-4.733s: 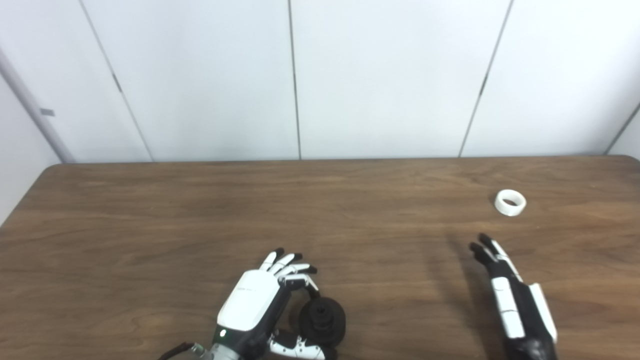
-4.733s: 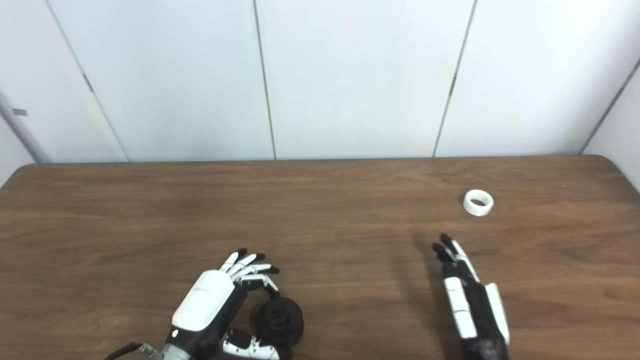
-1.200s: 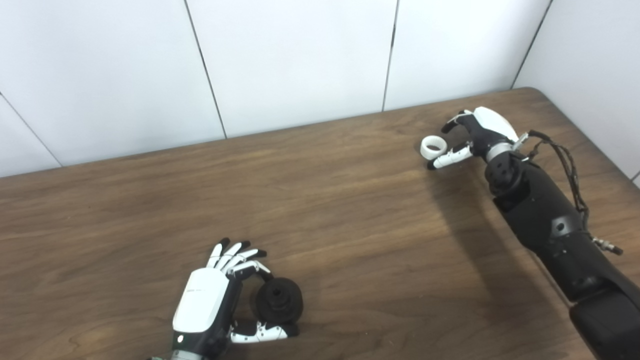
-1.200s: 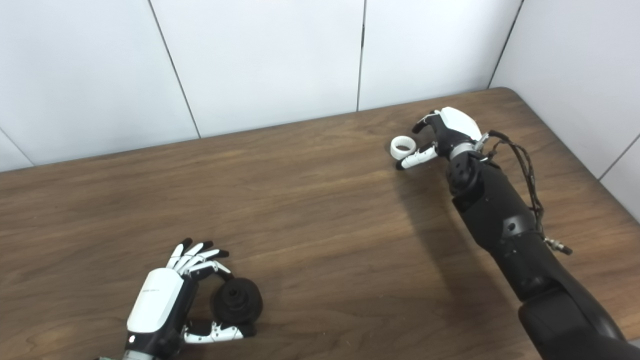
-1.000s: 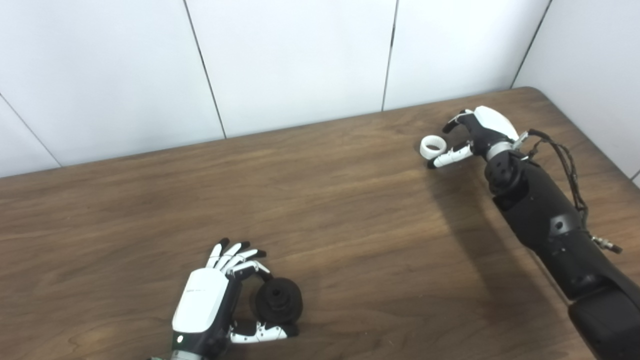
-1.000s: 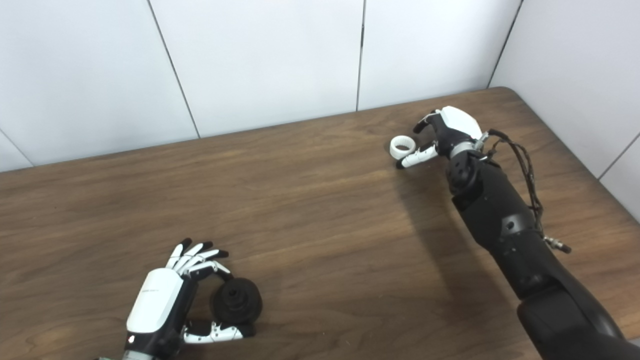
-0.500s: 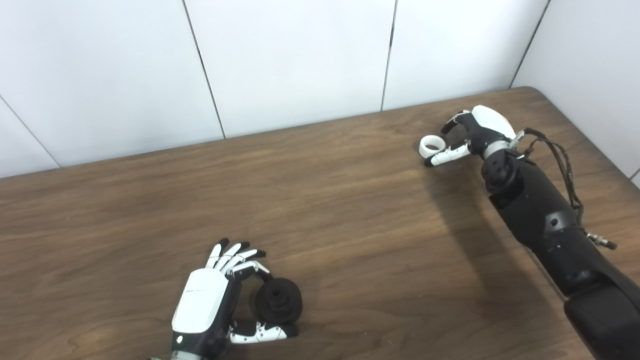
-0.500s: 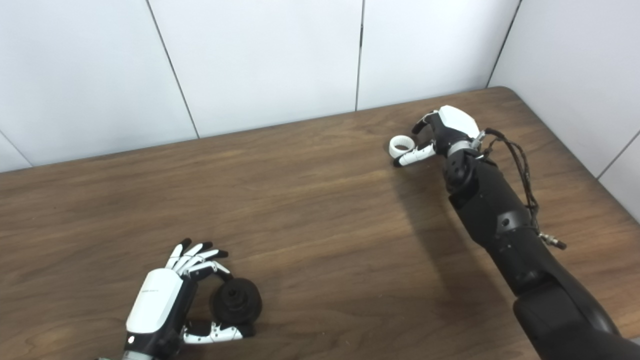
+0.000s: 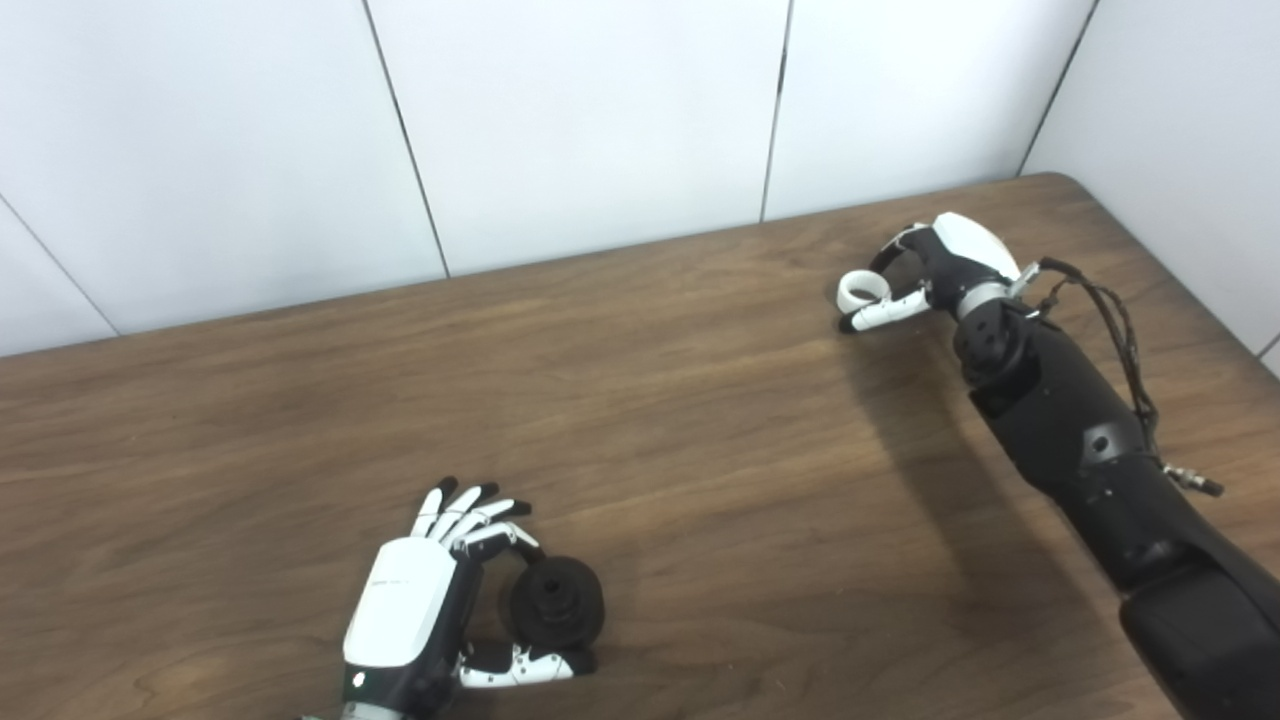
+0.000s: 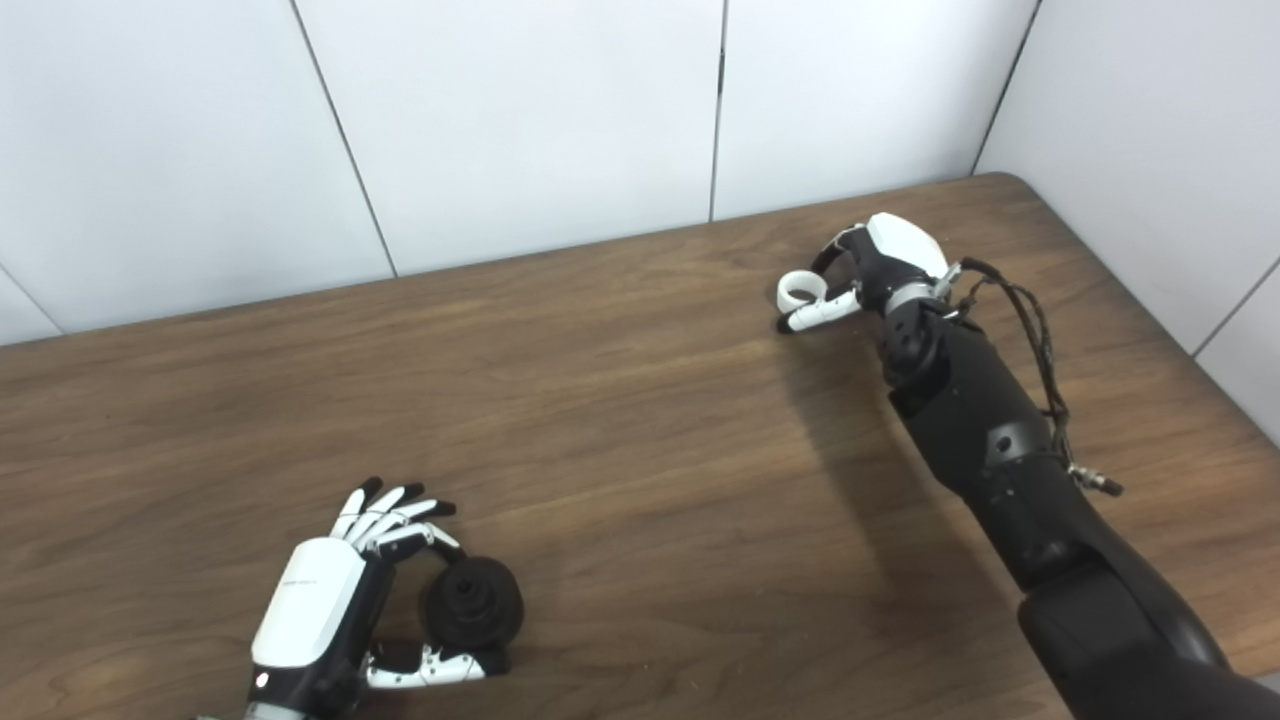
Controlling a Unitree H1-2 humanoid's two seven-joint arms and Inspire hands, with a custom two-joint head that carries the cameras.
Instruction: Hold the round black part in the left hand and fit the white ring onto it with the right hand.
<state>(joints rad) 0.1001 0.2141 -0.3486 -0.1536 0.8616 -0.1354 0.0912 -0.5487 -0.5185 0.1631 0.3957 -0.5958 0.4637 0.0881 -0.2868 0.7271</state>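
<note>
The round black part [image 9: 555, 603] rests on the wooden table [image 9: 650, 420] near the front left. My left hand [image 9: 425, 605] is shut on it, a finger on its top and the thumb under its near side. The white ring [image 9: 864, 290] is at the far right of the table, lying flat. My right hand [image 9: 945, 262] reaches it from the right. Its thumb [image 10: 815, 315] lies by the ring's near side and a curled finger [image 10: 828, 258] comes down on the ring's far side, pinching it.
White wall panels [image 9: 600, 120] stand behind the table, and another wall [image 9: 1190, 130] runs along its right side. The table's far right corner [image 9: 1060, 180] is close behind my right hand. Bare wood lies between the two hands.
My right hand's finger has curled down onto the white ring, and the ring still lies flat between finger and thumb. The left hand and black part have not moved.
</note>
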